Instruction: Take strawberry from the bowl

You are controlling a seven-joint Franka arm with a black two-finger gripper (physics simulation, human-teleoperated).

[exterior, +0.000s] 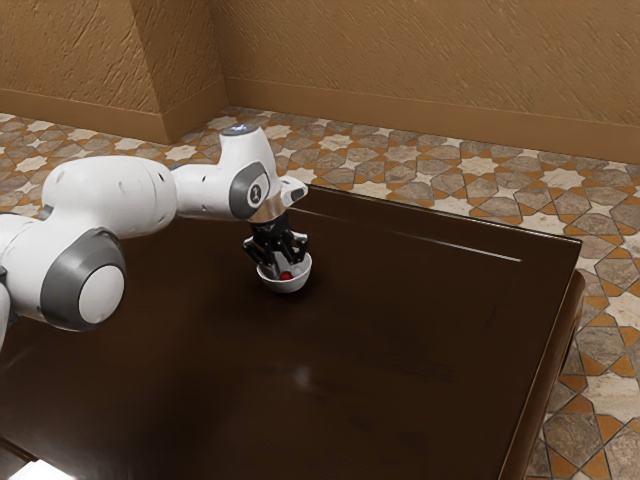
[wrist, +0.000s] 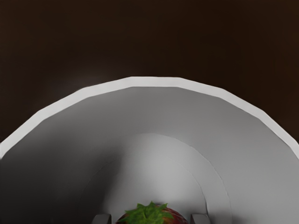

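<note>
Strawberry (wrist: 150, 215) found inside the white bowl (wrist: 154, 82).
You have a red fruit, lightly mottled, with a green, pointed-leaf cap turned up toward your wrist camera; part of its body runs past the edge of that view, and whether it touches the bowl's floor you cannot tell. The bowl stands upright on the dark brown table (exterior: 400, 350), mouth upward, its rim pale and faceted, its inner wall smooth and grey in shade, with faint rings low inside.

The arm (exterior: 115, 190) is white, grey-ringed, apparently logoed.
</note>
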